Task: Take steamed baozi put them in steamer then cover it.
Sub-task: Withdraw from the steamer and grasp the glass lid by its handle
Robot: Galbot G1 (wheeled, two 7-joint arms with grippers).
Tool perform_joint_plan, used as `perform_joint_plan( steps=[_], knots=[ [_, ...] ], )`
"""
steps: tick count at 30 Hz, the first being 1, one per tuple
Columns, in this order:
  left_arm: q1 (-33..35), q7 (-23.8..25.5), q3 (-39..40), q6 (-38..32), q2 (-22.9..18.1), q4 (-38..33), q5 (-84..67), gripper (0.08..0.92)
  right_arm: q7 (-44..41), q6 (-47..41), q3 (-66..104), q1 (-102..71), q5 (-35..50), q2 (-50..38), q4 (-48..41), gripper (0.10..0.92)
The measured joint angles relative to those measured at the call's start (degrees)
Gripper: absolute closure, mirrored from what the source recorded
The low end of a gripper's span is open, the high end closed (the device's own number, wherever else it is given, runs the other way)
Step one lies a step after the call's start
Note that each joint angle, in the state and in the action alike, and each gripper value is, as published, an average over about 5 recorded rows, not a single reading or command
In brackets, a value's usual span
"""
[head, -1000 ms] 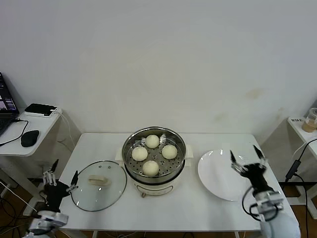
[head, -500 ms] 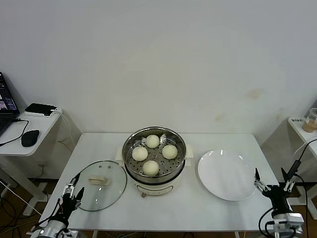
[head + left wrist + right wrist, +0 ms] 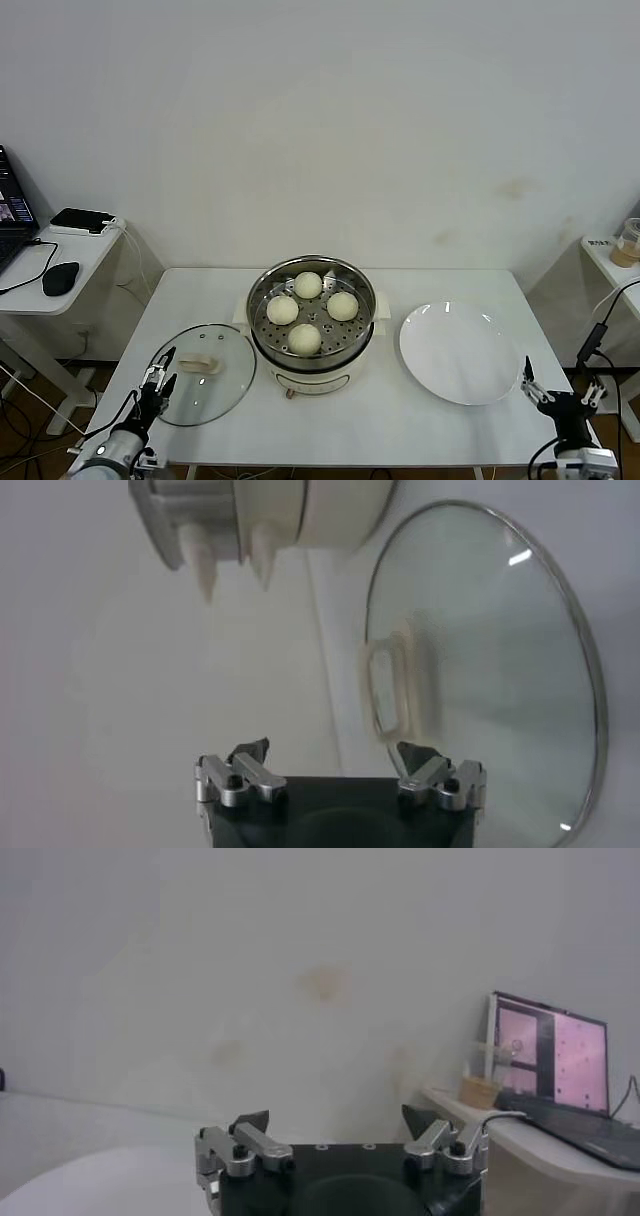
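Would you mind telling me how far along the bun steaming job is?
Done: all four buns sit in the steamer. In hand: nothing; the left gripper is open beside the lid, the right gripper open past the plate. Left: covering the steamer.

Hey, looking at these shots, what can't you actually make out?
- Head view: steamer base controls, too small.
- Head view: both arms cut off by the bottom edge; only the left gripper and right gripper show.
- Left wrist view: cover rim cut by the edge.
- Right wrist view: screen content blurred.
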Motion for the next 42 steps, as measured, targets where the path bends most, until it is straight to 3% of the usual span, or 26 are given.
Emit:
perform_joint_plan(
  steps=[42],
  knots=[
    [-13.31,-0.23,7.4,-0.04,-1.53,10.8,0.74,0.204,0.06,0.9,1.01,-2.84,-3.31,1.63,1.23,0.203]
  ],
)
